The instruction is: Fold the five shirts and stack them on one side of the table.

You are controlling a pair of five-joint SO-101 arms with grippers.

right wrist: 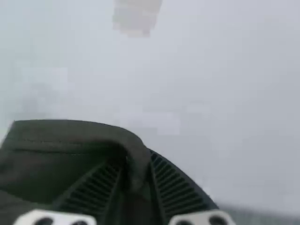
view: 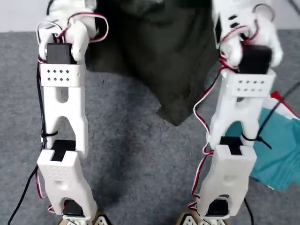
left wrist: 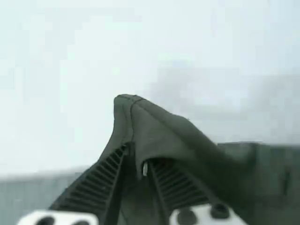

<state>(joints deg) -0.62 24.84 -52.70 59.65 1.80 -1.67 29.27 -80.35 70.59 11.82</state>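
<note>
Left hand [left wrist: 138,158] and right hand [right wrist: 138,165] each pinch the dark olive-green cloth shirt [view: 164,56] at twelve o'clock. Either thin grip could slip, and the shirt would drop crumpled.

2 arms [view: 63,117], 1 dark green shirt [view: 168,51], 1 teal shirt [view: 276,150].

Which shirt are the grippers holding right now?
The dark green shirt, pinched in both the left gripper and right gripper; the teal shirt lies on the table.

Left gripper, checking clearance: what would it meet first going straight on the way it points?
Past the dark green fabric shirt pinched in the left gripper, the way looks free: pale blank space, depth unclear.
</note>
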